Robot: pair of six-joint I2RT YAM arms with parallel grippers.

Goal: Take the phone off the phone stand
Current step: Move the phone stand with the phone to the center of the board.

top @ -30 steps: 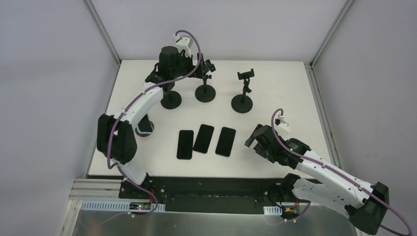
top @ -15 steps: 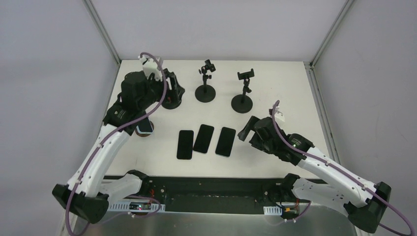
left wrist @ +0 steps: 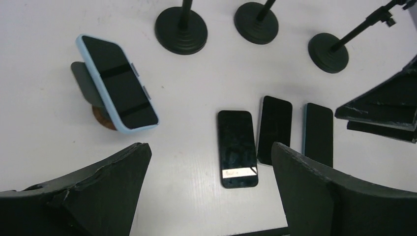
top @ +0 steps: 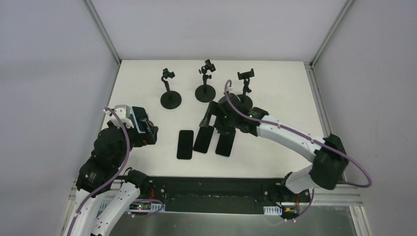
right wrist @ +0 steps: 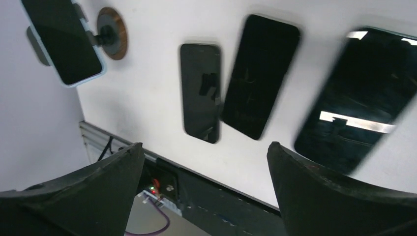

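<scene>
The phone (left wrist: 118, 83), in a light-blue case, leans tilted in a phone stand (left wrist: 83, 78) with a round wooden base; the right wrist view has the same phone (right wrist: 61, 42) at its top left. In the top view my left gripper (top: 147, 132) hovers over that spot and partly hides it. The left gripper (left wrist: 210, 150) is open and empty, above and on the near side of the phone. My right gripper (right wrist: 205, 147), also open and empty, hangs over the middle of the table (top: 216, 123), above three phones lying flat.
Three dark phones (left wrist: 237, 147) (left wrist: 275, 129) (left wrist: 318, 132) lie side by side near the front edge. Three empty black stands on round bases (top: 170, 98) (top: 205, 91) (top: 243, 78) line the back; the right arm crosses in front of the rightmost.
The left arm swung back from the far stands to the near left, above the phone in its stand. The right arm reached forward and left over the three flat phones. Both grippers stayed open.
</scene>
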